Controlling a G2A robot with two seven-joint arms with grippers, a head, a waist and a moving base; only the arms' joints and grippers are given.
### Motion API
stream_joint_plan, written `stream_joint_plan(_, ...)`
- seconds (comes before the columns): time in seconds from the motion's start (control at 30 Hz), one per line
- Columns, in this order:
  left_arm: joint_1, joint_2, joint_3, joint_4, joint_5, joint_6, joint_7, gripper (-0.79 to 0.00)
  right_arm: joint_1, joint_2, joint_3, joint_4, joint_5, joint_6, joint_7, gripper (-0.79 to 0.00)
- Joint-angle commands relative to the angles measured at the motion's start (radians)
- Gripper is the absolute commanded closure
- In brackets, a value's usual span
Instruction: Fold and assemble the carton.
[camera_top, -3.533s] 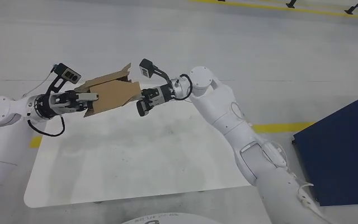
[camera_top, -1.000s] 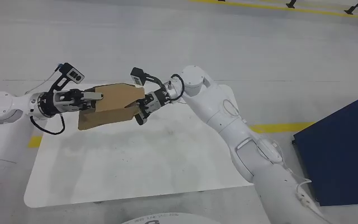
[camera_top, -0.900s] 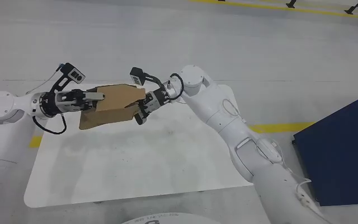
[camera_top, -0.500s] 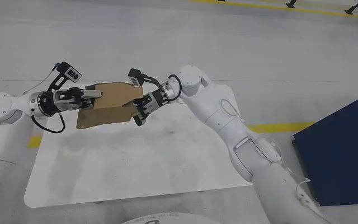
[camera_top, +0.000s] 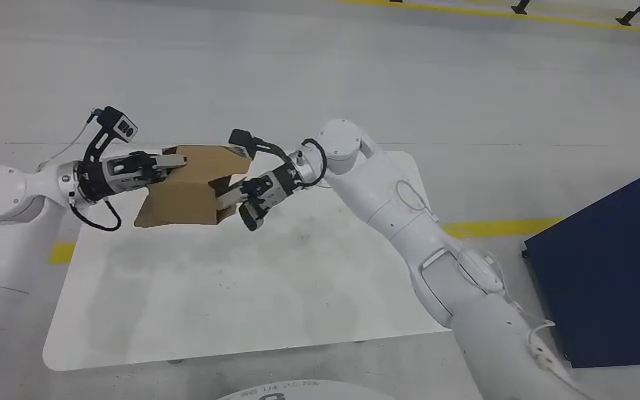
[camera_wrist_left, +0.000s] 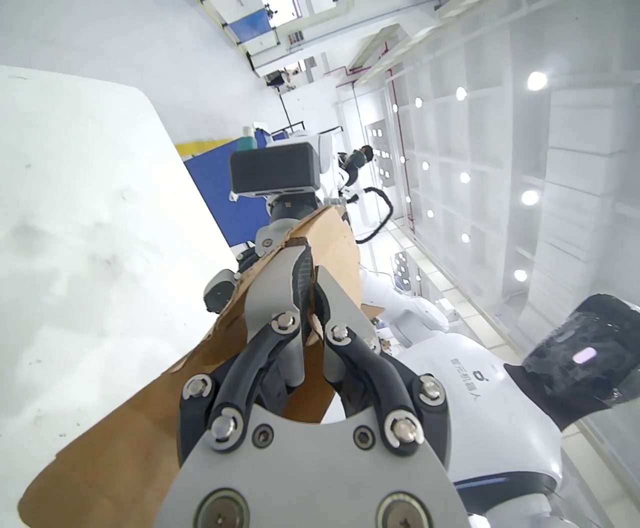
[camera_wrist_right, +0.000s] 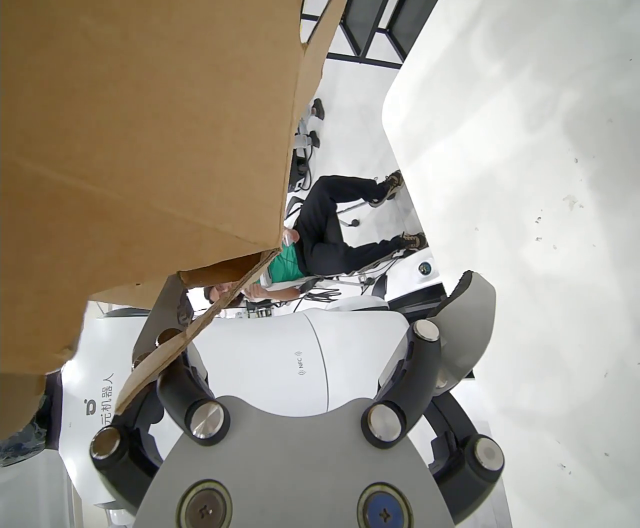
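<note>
A brown cardboard carton (camera_top: 190, 188) hangs above the far left part of the white table (camera_top: 250, 290), partly spread into a box shape. My left gripper (camera_top: 168, 162) holds it from the left; in the left wrist view the left gripper (camera_wrist_left: 306, 265) is shut on a flap edge of the carton (camera_wrist_left: 150, 400). At the carton's right end sits my right gripper (camera_top: 243, 207). In the right wrist view the right gripper (camera_wrist_right: 320, 300) is open, one finger (camera_wrist_right: 470, 310) out in the open, the other behind a lower corner of the carton (camera_wrist_right: 150, 125).
The table's near and right parts are bare (camera_top: 300, 300). A dark blue block (camera_top: 600, 260) stands on the floor to the right, off the table. Yellow floor lines run behind.
The carton went from a flat tilted sheet to a fuller box shape and came nearer. The right gripper shifted left and dropped slightly at the carton's right end.
</note>
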Motion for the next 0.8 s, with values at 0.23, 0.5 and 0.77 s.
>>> stream_joint_plan(0.23, 0.011, -0.003, -0.018, 0.006, -0.153, 0.045, -0.130, 0.000, -0.003, 0.002, 0.034, 0.016, 0.023, -0.009, -0.056, -0.785)
stream_joint_plan(0.5, -0.006, -0.008, -0.034, 0.054, -0.277, 0.079, -0.253, 0.000, -0.033, 0.025, 0.112, 0.014, 0.068, -0.051, -0.037, -0.785)
stream_joint_plan(0.77, -0.018, -0.015, -0.031, 0.081, -0.316, 0.108, -0.293, 0.000, -0.073, 0.057, 0.187, -0.013, 0.063, -0.066, 0.017, -0.785)
